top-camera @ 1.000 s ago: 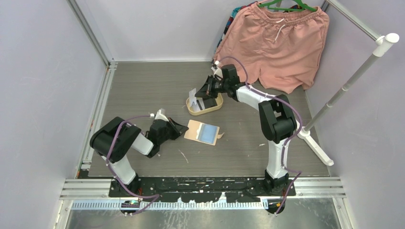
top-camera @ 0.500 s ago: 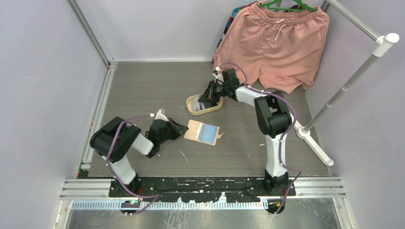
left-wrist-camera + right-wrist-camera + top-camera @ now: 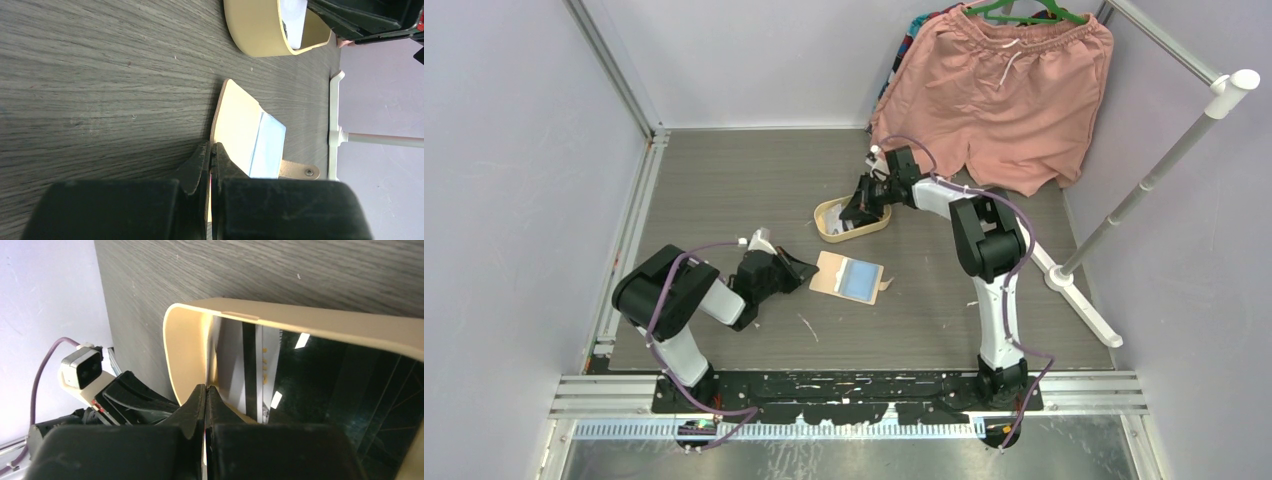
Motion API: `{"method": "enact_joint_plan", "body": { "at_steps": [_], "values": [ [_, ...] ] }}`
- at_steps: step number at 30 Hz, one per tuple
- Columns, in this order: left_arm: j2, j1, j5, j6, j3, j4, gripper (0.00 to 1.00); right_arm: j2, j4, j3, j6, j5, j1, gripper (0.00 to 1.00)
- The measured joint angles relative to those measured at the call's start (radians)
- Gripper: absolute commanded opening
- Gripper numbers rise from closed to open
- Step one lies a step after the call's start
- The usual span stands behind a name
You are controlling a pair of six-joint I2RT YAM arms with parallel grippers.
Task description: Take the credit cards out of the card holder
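The card holder (image 3: 847, 276) lies open on the table, beige with a pale blue pocket (image 3: 267, 145) and a snap tab (image 3: 299, 170). My left gripper (image 3: 808, 268) is shut, with its tips (image 3: 210, 149) at the holder's near left edge (image 3: 235, 120). My right gripper (image 3: 860, 205) is down in the oval cream tray (image 3: 824, 231). It is shut (image 3: 206, 388) on the edge of a pale credit card that reaches into the tray (image 3: 300, 322). A glossy black card (image 3: 330, 390) lies in the tray beside it.
Pink shorts (image 3: 1004, 90) hang on a rack at the back right. The rack's white post and foot (image 3: 1074, 285) stand right of the right arm. The tray also shows in the left wrist view (image 3: 255, 30), with the right gripper (image 3: 370, 17) above it.
My right gripper has gone down into the tray with the card, which stood up above the rim a second ago. The left arm and the card holder have not moved.
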Motion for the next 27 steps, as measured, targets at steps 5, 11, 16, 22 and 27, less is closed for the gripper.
{"method": "enact_joint_plan", "body": {
  "at_steps": [5, 11, 16, 22, 27],
  "values": [
    [0.000, 0.000, 0.000, 0.000, 0.000, 0.000, 0.00, 0.042, -0.072, 0.059, -0.043, 0.002, 0.000, 0.01],
    [-0.002, 0.002, 0.000, 0.000, 0.000, -0.002, 0.00, 0.048, -0.174, 0.112, -0.092, 0.043, -0.001, 0.28],
    [-0.013, 0.003, 0.002, 0.001, 0.000, -0.012, 0.00, 0.048, -0.288, 0.199, -0.146, 0.096, -0.001, 0.39],
    [-0.049, 0.003, 0.002, 0.006, 0.000, -0.052, 0.00, -0.009, -0.364, 0.271, -0.183, 0.166, -0.001, 0.49],
    [-0.113, 0.003, 0.001, 0.031, -0.002, -0.149, 0.00, -0.235, -0.367, 0.196, -0.174, 0.246, -0.001, 0.52]
  ]
}}
